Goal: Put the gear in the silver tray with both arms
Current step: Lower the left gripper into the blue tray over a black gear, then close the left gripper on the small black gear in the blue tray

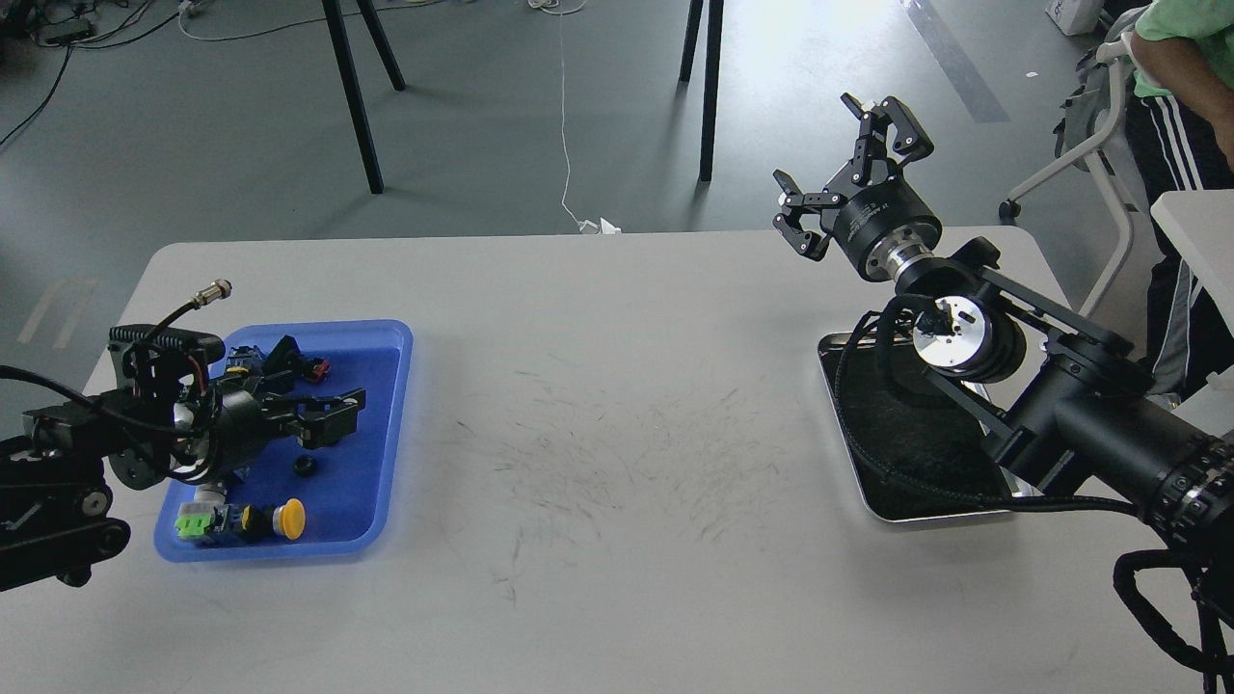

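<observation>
A small black gear (306, 466) lies in the blue tray (289, 551) at the left. A second gear seen earlier is hidden under my left gripper. My left gripper (318, 384) hangs low over the middle of the blue tray, open, its lower finger (335, 416) just above and right of the visible gear. The silver tray (940, 516), with its dark inside, sits on the table at the right and is partly covered by my right arm. My right gripper (827, 159) is open and empty, raised above the table's far right edge, beyond the silver tray.
The blue tray also holds a yellow-capped push button (288, 518), a green-fronted switch (193, 525) and a red part (316, 367). A person (1181, 67) and a second table (1200, 226) stand at the far right. Black stand legs (352, 96) are behind the table.
</observation>
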`<state>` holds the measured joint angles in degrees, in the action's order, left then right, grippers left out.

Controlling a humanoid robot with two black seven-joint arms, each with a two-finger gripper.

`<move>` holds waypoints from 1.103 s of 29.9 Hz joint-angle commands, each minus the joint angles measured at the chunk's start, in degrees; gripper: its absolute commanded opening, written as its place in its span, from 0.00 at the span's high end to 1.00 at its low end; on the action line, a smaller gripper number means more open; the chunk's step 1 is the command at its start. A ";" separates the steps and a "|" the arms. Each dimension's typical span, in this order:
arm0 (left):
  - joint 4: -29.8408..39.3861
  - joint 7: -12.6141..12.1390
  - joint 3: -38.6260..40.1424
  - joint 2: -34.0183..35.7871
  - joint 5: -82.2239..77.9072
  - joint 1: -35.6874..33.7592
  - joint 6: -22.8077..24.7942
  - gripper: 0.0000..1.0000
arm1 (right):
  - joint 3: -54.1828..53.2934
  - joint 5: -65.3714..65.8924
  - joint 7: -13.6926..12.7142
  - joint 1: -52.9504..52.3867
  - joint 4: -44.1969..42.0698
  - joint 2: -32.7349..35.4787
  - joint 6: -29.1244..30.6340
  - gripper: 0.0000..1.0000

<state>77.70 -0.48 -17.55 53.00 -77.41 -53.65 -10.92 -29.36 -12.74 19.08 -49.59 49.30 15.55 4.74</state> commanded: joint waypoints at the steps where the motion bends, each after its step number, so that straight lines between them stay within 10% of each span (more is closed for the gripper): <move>1: -3.17 0.04 0.06 -1.14 -2.91 2.59 -1.73 0.08 | 0.09 0.00 0.00 0.02 0.00 -0.08 0.00 0.01; 33: -6.78 0.04 -0.03 -5.36 -4.06 5.93 -5.16 0.13 | 0.18 0.44 -0.09 0.03 0.00 -0.26 -0.08 0.01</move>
<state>71.19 -0.54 -17.57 47.66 -81.48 -47.80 -15.70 -29.18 -12.30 18.98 -49.57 49.31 15.31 4.66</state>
